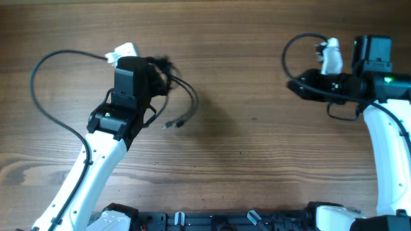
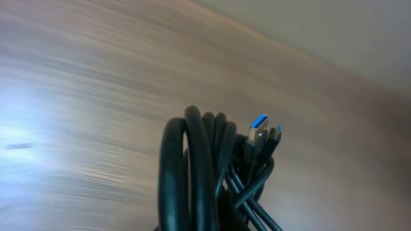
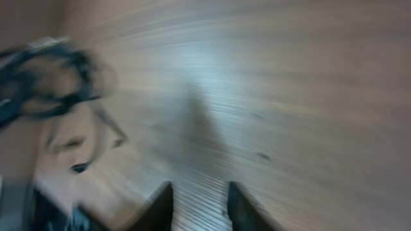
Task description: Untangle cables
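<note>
The cables [image 1: 181, 96] are a tangled bundle of thin black cords left of the table's middle. My left gripper [image 1: 158, 72] is shut on the bundle, and loose loops trail right and down to small plug ends [image 1: 169, 124]. In the left wrist view the cables [image 2: 199, 173] rise from the bottom edge and hide the fingers. A blue-tongued metal plug [image 2: 258, 126] sticks out of the top of the bundle. My right gripper [image 1: 293, 85] hangs at the far right, well away from the bundle. Its fingers [image 3: 159, 204] stand apart, and my right gripper [image 3: 199, 189] has only bare wood between them.
A thick black arm wire [image 1: 40, 96] loops wide on the left, ending at a white connector [image 1: 122, 52]. Another arm wire [image 1: 290, 46] curls above the right gripper. The arm bases [image 1: 225, 221] line the front edge. The wooden table [image 1: 257, 141] lies between the arms.
</note>
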You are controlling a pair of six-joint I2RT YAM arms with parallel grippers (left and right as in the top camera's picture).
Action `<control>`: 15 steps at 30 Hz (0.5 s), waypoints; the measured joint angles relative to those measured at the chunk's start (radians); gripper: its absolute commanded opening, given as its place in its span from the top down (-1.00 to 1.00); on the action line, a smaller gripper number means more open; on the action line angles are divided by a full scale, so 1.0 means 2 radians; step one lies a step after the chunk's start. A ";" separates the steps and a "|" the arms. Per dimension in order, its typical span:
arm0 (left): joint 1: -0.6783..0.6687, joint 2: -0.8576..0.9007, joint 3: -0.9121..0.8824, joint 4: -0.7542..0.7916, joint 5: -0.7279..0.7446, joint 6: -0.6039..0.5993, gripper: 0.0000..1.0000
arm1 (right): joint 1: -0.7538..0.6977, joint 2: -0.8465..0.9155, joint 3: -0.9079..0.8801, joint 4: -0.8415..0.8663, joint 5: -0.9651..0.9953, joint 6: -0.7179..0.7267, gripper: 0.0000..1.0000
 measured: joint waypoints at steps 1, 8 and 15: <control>0.000 0.000 0.000 0.000 0.066 0.027 0.92 | 0.013 0.000 0.000 0.008 -0.020 -0.014 0.14; -0.002 0.000 0.000 0.004 0.390 0.152 0.91 | 0.132 0.000 0.000 0.095 -0.078 -0.038 -0.02; -0.002 0.000 0.000 0.016 0.475 0.135 0.92 | 0.216 0.000 0.000 0.149 -0.020 0.050 0.91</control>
